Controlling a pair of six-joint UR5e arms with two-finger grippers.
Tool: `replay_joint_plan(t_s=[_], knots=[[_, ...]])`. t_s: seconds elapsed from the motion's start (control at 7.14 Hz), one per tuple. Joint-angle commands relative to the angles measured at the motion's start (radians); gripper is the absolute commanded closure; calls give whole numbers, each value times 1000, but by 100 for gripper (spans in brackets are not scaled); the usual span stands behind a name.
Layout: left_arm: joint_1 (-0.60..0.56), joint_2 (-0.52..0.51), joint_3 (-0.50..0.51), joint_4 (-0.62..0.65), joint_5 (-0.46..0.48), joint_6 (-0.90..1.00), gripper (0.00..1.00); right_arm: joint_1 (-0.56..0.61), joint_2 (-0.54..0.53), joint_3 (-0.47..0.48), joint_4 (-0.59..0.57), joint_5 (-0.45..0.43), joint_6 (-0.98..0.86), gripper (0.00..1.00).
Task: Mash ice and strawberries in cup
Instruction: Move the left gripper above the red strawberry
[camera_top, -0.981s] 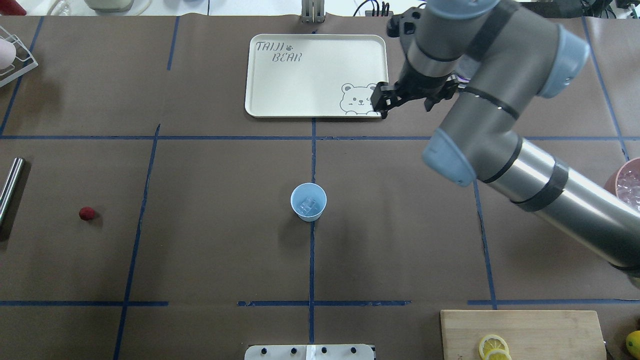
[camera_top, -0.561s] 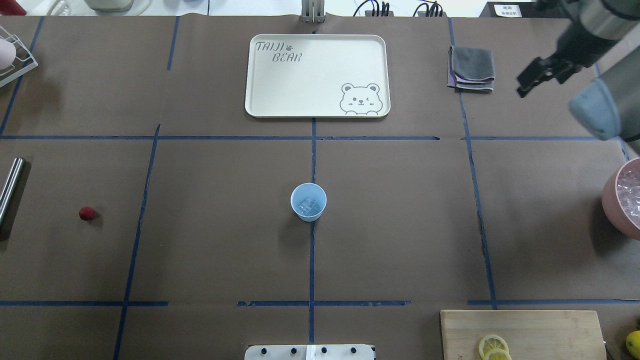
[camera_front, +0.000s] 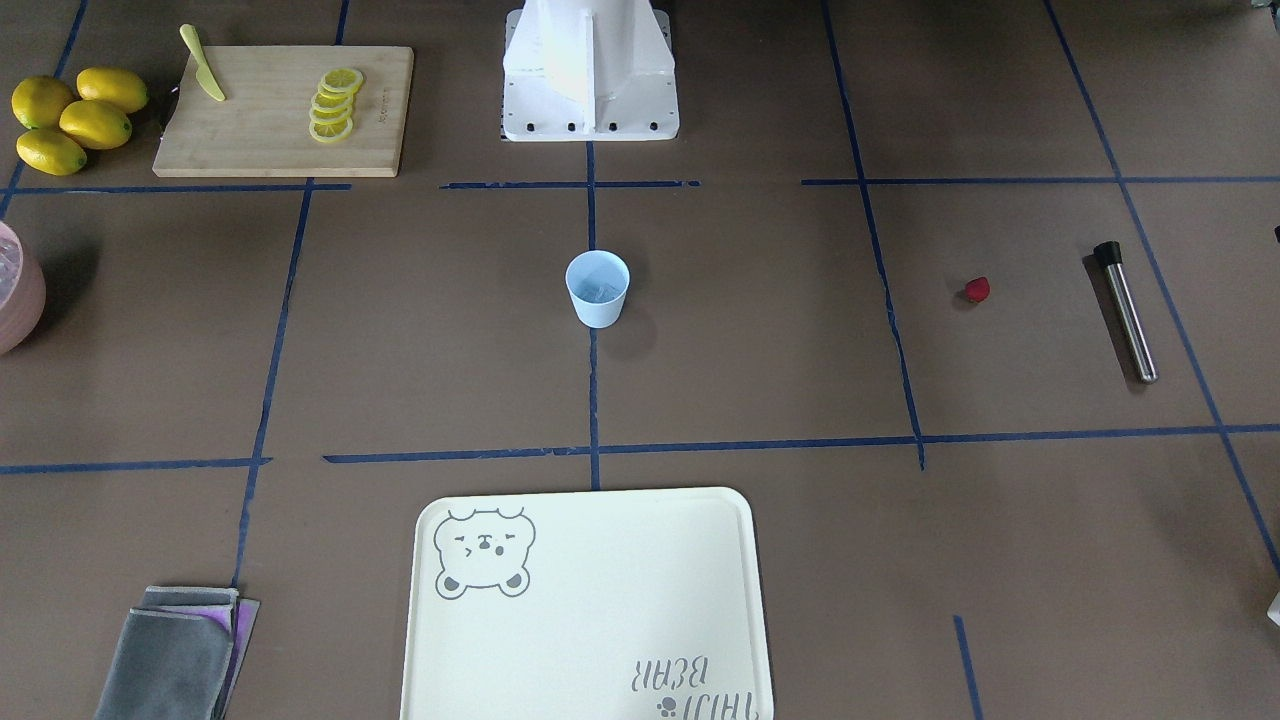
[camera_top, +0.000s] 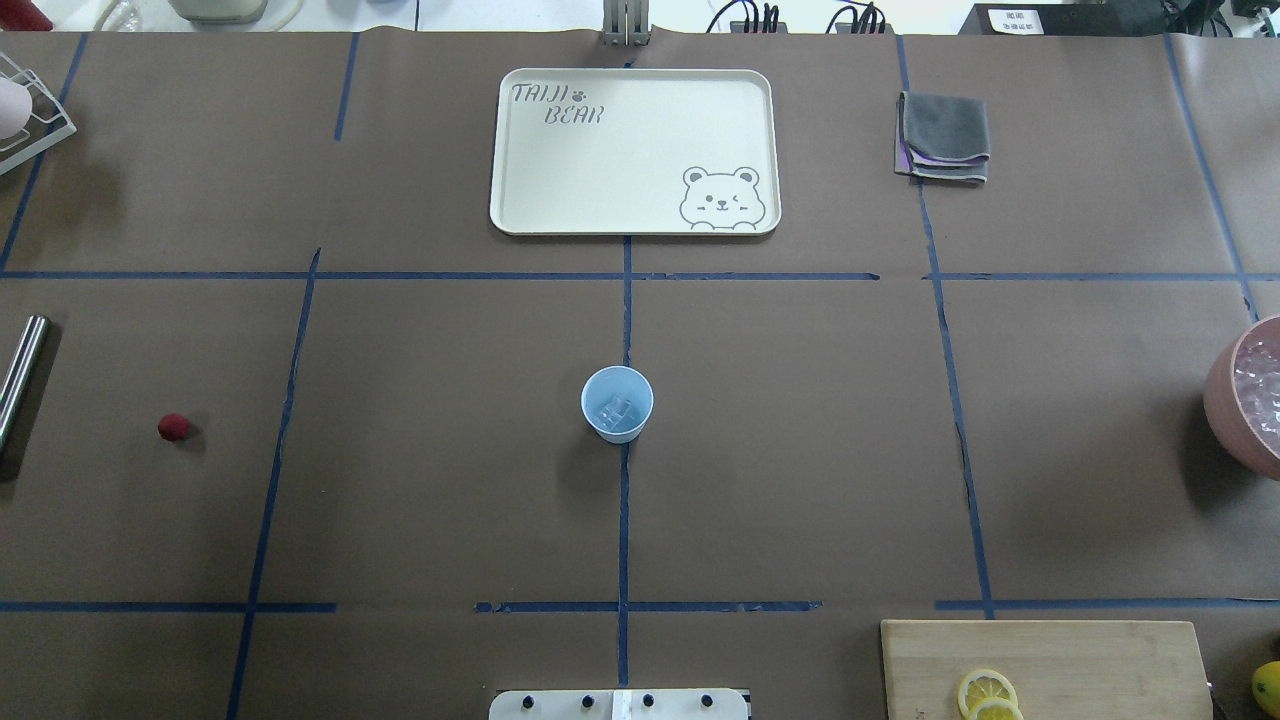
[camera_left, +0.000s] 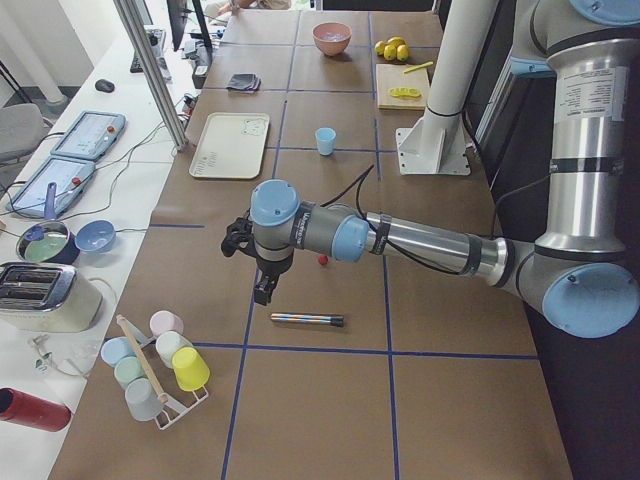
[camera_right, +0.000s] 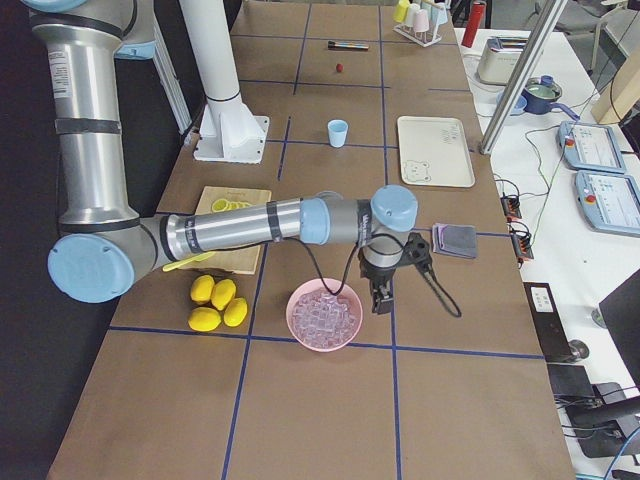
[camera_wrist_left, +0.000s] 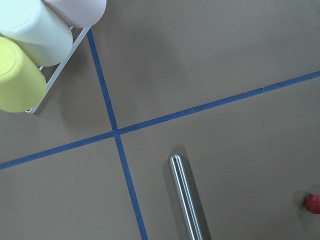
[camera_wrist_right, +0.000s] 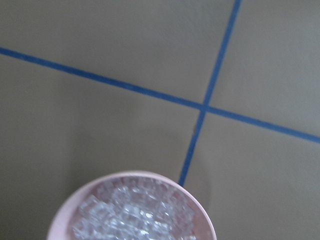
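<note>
- Left gripper (camera_left: 262, 292) hangs over the rod (camera_top: 20, 375), probably our masher; whether its jaws are apart, we cannot tell.
- Strawberry (camera_top: 174, 427) lies on the counter (camera_top: 400, 480), well apart from the cup (camera_front: 598, 308).
- Cup stands central, ice (camera_top: 615, 409) inside.
- Right gripper (camera_right: 381, 297) hangs beside the bowl (camera_top: 1222, 385); again we cannot tell.

Overhead, front views opposed, steep; both share cup (camera_top: 617, 403), tray (camera_top: 630, 150).

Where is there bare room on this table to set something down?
Bare paper surrounds the cup: wide patches between it and the strawberry, and between it and the pink bowl. The tray holds nothing. Crowded: the cutting board corner, with lemon slices and whole lemons.
</note>
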Motion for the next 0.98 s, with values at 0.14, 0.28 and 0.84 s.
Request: replay_joint_plan(t_s=[0.14, 0.28, 0.84], knots=[[189, 9, -62, -167, -7, -430, 0, 38, -113, 0, 109, -5, 22, 1], [283, 11, -64, -252, 16, -578, 0, 38, -113, 2, 109, -5, 22, 1], [671, 32, -61, -439, 374, -961, 0, 38, -114, 2, 110, -5, 22, 1]])
